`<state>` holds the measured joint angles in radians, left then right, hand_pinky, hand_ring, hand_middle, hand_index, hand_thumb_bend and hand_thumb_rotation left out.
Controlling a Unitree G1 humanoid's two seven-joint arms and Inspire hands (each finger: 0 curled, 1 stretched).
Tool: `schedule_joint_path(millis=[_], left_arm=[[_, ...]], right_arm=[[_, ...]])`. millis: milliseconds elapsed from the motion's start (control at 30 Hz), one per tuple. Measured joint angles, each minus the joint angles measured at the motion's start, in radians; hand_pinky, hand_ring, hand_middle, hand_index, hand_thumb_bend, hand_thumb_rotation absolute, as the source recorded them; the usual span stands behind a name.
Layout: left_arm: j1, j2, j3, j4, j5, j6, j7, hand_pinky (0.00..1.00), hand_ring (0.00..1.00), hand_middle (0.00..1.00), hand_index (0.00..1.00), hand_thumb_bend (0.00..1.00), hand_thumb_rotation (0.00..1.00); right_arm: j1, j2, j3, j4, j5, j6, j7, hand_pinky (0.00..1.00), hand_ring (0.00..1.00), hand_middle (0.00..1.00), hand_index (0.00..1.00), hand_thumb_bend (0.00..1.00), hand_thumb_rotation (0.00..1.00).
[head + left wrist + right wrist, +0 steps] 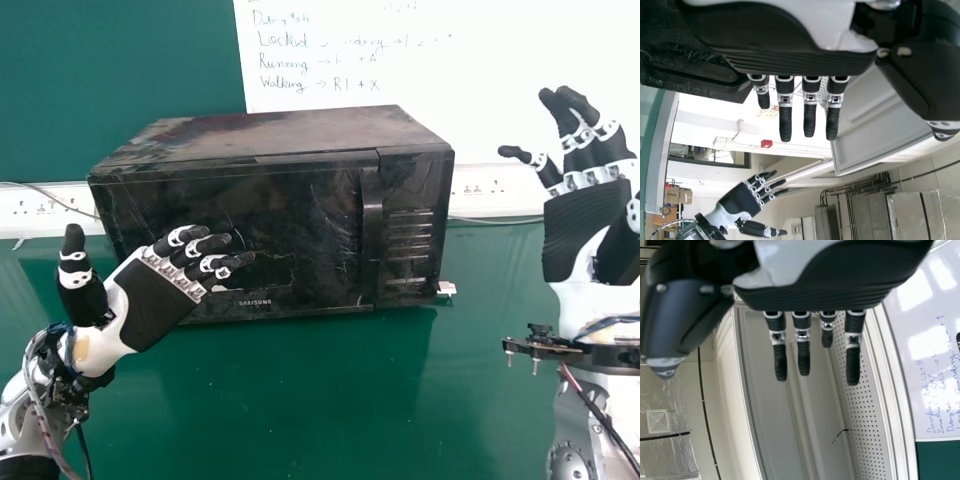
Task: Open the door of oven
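Green table (300, 400) under oven (300, 190); whiteboard (490, 50) behind; left hand (150, 305), right hand (575, 240) with fingers extended

Oven front (320, 215) glossy, scratched; oven top (280, 132) dull, smudged; tabletop (300, 390) smooth, glossy.

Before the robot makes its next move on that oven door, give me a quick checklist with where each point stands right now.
1. Door closed, ready to be opened: ok.
2. Handle uncovered, at the door's right side: ok.
3. Right hand open, so probably ready to hook the handle: ok.
4. Right hand at the handle: not ok, it is raised to the right of the oven.
5. Door's likely swing path free: not ok, the open left hand is in front of its left part.
6. Left hand's fingertips clear of the door's surface: cannot tell.
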<state>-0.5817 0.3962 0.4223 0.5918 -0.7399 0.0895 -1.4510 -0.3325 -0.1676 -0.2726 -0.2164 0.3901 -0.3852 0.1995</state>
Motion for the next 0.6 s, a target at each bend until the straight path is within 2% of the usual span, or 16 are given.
schedule_joint_path(millis=[300,600], left_arm=[[0.006,0.001,0.005,0.000,-0.001,-0.012,0.014,0.60,0.79,0.89,0.87,1.00,0.56],[0.006,0.002,0.007,0.000,-0.001,-0.023,0.023,0.67,0.86,0.92,0.88,1.00,0.55]], right_arm=[[0.001,0.000,0.002,0.000,-0.003,0.000,0.000,0.61,0.81,0.90,0.87,1.00,1.00],[0.007,0.006,0.009,-0.009,-0.010,0.001,-0.009,0.67,0.86,0.92,0.88,1.00,1.00]])
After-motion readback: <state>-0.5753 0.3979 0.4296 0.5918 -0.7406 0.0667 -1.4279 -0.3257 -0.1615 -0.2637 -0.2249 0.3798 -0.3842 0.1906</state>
